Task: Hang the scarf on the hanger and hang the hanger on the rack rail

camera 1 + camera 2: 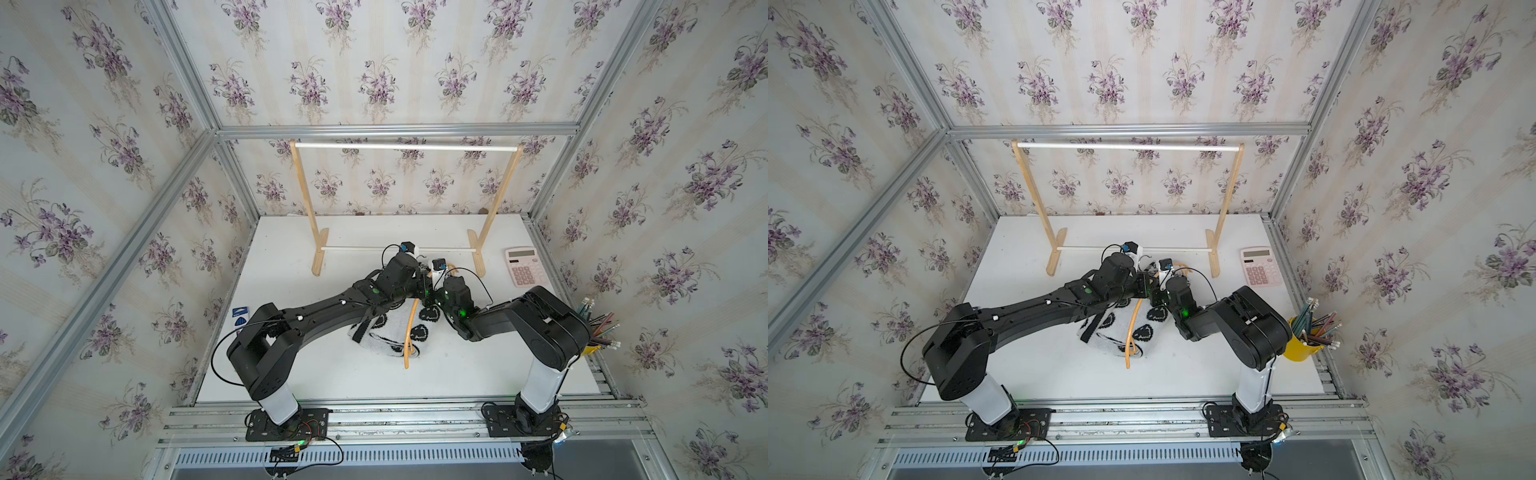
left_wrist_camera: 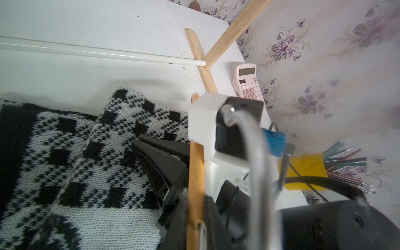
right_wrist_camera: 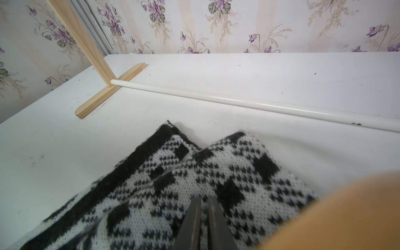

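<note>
The black-and-white knitted scarf (image 1: 386, 332) (image 1: 1106, 336) lies crumpled mid-table, its smiley half toward the front and its houndstooth half (image 2: 86, 168) (image 3: 216, 168) under the wrists. The light-wood hanger (image 1: 409, 332) (image 1: 1128, 336) slants across it. My left gripper (image 1: 423, 286) (image 2: 195, 214) is shut on the hanger's wooden bar (image 2: 195, 173), and the silver hook (image 2: 256, 164) blurs close by. My right gripper (image 1: 430, 298) (image 3: 204, 202) presses into the houndstooth, shut on a thin fold of scarf. A blurred stretch of the hanger (image 3: 346, 216) fills that view's corner.
The wooden rack with white rods (image 1: 405, 146) stands behind the grippers, its low rod (image 3: 259, 104) just past the scarf. A pink calculator (image 1: 525, 266) lies at the right. A yellow cup of pencils (image 1: 1304, 345) stands by the right arm. A blue packet (image 1: 240, 316) lies at the left edge.
</note>
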Robot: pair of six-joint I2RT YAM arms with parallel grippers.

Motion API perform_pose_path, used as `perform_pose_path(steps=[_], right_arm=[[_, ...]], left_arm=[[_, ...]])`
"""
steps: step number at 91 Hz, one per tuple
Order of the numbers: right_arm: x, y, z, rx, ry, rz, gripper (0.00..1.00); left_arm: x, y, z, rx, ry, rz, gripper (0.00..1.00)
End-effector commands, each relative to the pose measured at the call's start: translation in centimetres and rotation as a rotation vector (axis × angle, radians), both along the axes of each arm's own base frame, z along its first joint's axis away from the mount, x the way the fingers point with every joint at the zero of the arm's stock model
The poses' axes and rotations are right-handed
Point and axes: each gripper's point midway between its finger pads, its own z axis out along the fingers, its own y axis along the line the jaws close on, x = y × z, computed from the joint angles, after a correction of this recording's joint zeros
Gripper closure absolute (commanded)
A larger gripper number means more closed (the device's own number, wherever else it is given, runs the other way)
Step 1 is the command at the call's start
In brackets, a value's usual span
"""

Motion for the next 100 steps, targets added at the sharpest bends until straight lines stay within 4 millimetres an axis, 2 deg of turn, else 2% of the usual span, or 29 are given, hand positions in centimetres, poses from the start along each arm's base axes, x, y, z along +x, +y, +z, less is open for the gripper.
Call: perform_pose_path(steps=[1,9,17,26,31,36,46,58,71,86,100], right_arm=[[-0.4,0.2,-0.7,0.025,0.041,0.005,0.87],[-1.1,0.4,0.7,0.063,0.016,0.038,0.86],[-2.3,0.7,3.5,0.113,-0.040,0.083,0.83],[-3.7,0.1,6.8,0.119,-0.095,0.081,0.81],[-4.5,-0.6,8.0,0.098,-0.111,0.063,0.80],[-5.4,-1.7,8.6,0.077,-0.109,0.037,0.79],[-7.4,-4.2,8.2,0.050,-0.080,-0.017,0.76],[-9.4,-6.4,7.9,0.058,-0.064,-0.055,0.72],[-10.8,-7.0,9.5,0.092,-0.093,-0.039,0.64],[-12.2,-6.5,12.3,0.111,-0.145,0.034,0.58],[-13.8,-5.0,14.1,0.080,-0.175,0.132,0.56]], left_arm=[[0.6,-1.3,4.5,-0.108,-0.104,-0.018,1.00],[0.6,-1.1,4.2,-0.095,-0.105,-0.011,1.00],[0.9,-0.9,3.7,-0.079,-0.105,0.002,1.00],[1.2,-0.9,3.2,-0.062,-0.107,0.012,1.00],[1.3,-0.9,3.0,-0.055,-0.110,0.017,1.00],[1.5,-0.9,2.9,-0.047,-0.114,0.023,1.00],[1.9,-0.8,3.1,-0.043,-0.127,0.037,1.00],[2.3,-0.9,4.8,-0.050,-0.157,0.049,1.00],[3.1,-0.7,7.5,-0.026,-0.194,0.069,1.00],[4.2,-0.4,10.2,0.004,-0.233,0.108,1.00],[5.1,-0.1,12.5,0.038,-0.263,0.146,1.00]])
